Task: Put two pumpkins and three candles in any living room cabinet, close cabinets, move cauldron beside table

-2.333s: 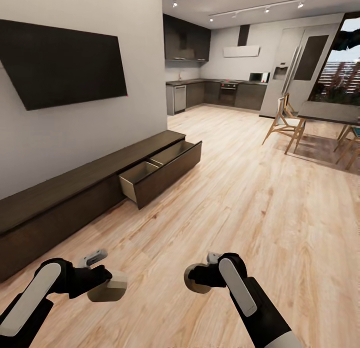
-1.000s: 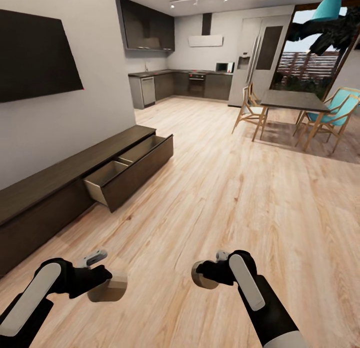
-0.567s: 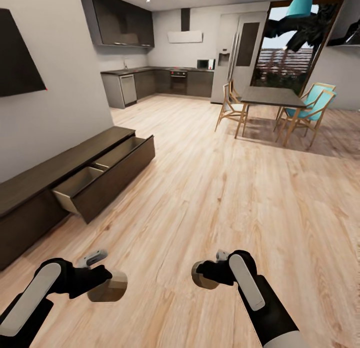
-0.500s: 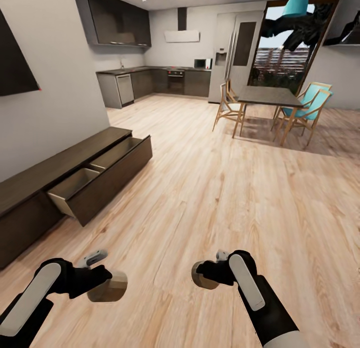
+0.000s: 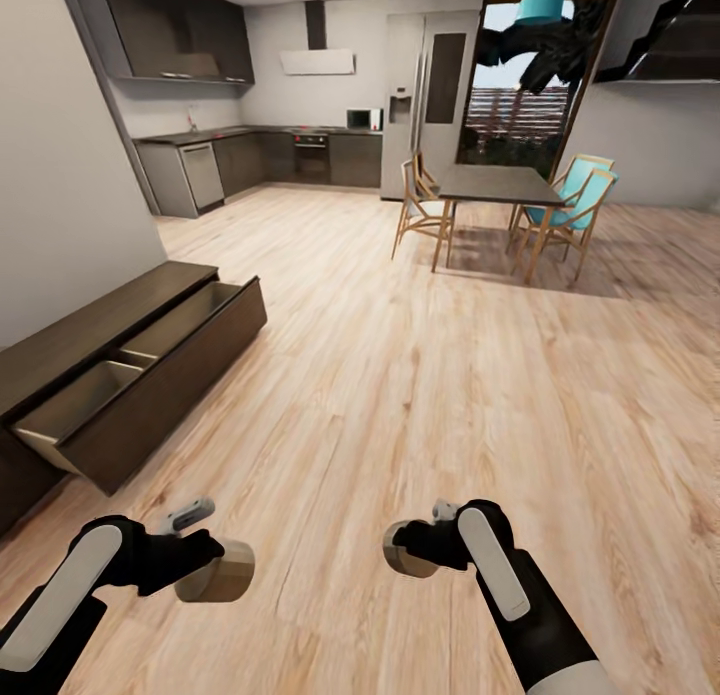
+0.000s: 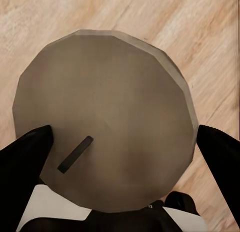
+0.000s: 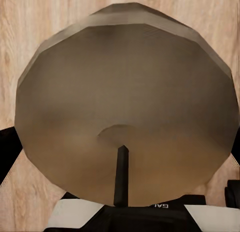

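Note:
Each hand carries a grey-tan candle. My left gripper (image 5: 215, 565) is shut on one candle (image 5: 222, 572), low at the left of the head view. The left wrist view looks down on that candle's round top (image 6: 105, 127) with its short black wick, a dark finger on either side. My right gripper (image 5: 400, 550) is shut on the other candle (image 5: 400, 553); its top (image 7: 125, 111) with the wick faces the right wrist camera. The long dark brown cabinet (image 5: 100, 325) runs along the left wall, with one drawer (image 5: 130, 380) pulled out, its pale inside showing. Pumpkins, cauldron and the low grey table are out of view.
Light wooden floor (image 5: 430, 375) stretches ahead. Farther back stands a dark dining table (image 5: 490, 185) with wooden and teal chairs (image 5: 570, 210). A dark kitchen with counters (image 5: 250, 155) and a tall fridge (image 5: 425, 95) lines the far wall.
The camera has turned right: the cabinet and its drawer slid to the left of the picture and the wall TV left the view. Both arms hold their candles as before.

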### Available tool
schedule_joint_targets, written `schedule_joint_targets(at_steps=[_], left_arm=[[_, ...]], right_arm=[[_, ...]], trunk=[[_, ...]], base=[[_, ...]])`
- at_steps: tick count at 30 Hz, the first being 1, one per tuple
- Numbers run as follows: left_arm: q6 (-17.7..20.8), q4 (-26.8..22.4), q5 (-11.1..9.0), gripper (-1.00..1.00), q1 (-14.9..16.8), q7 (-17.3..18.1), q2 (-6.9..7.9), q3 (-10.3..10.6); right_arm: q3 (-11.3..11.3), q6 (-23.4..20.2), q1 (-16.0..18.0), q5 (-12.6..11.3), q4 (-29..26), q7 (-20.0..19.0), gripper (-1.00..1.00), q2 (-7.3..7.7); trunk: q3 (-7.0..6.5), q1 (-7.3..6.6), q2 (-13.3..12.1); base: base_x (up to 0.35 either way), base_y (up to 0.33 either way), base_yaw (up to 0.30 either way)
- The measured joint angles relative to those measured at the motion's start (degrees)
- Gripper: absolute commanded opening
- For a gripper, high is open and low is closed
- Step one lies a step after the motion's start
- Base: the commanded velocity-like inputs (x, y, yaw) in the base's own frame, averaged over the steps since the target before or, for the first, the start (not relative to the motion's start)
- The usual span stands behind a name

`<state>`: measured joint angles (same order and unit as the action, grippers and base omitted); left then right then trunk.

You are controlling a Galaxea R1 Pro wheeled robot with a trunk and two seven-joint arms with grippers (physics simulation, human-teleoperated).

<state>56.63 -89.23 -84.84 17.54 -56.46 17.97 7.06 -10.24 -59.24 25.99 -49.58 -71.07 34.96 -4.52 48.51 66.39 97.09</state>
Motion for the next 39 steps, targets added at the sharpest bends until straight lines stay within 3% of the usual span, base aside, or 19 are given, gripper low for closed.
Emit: schedule_joint_targets(at_steps=[6, 8, 9, 12, 14, 16, 30, 39], left_arm=[[-0.02, 0.26, 0.14, -1.00, 0.00, -0.40, -0.10, 0.11], [-0.06, 0.42, 1.79, -1.00, 0.04, -0.47, -0.69, 0.82], [-0.10, 0.49, 3.63, -1.00, 0.06, -0.49, -1.34, 1.25], [-0.05, 1.52, 13.38, -1.00, 0.11, -0.35, -4.35, 1.86], [-0.34, 2.96, 17.30, -1.00, 0.85, -0.28, -6.15, 1.95], [-0.12, 5.36, 19.19, -1.00, 1.60, -0.25, -6.96, 1.97], [-0.40, 7.65, 19.98, -1.00, 2.66, 0.09, -7.48, 1.98], [-0.54, 11.83, 20.01, -1.00, 4.02, 0.35, -7.57, 2.06]], right_arm=[[0.10, 0.13, 0.01, 0.17, 0.06, 0.08, -1.00, 0.15], [0.20, 0.16, 0.02, 0.22, 0.02, 0.08, -1.00, 0.33], [0.22, 0.14, 0.02, 0.35, 0.02, 0.09, -1.00, 0.50], [0.26, 0.15, 0.00, 0.74, 0.00, 0.09, -1.00, 1.41], [0.27, 0.12, 0.03, 1.01, 0.00, 0.15, -1.00, 2.40], [0.27, 0.44, 0.00, 0.98, -0.03, 0.17, -1.00, 2.94], [-0.32, 3.66, 0.01, 5.49, 0.12, 0.61, -1.00, 3.19], [-0.51, 6.74, 0.00, 8.17, 5.63, 0.31, -1.00, 3.12]], trunk=[[0.40, 0.00, 0.00], [0.53, 0.00, 0.00], [0.60, 0.00, 0.00], [0.80, 0.00, 0.00], [0.93, 0.00, 0.00], [1.08, 0.00, 0.00], [2.17, 0.00, 0.00], [2.89, 0.00, 0.00]], base=[[0.322, 0.000, -0.210], [0.322, 0.000, -0.210], [0.322, 0.000, -0.210], [0.322, 0.000, -0.208], [0.322, 0.000, -0.203], [0.323, 0.000, -0.189], [0.324, 0.000, -0.164], [0.324, 0.000, -0.160]])
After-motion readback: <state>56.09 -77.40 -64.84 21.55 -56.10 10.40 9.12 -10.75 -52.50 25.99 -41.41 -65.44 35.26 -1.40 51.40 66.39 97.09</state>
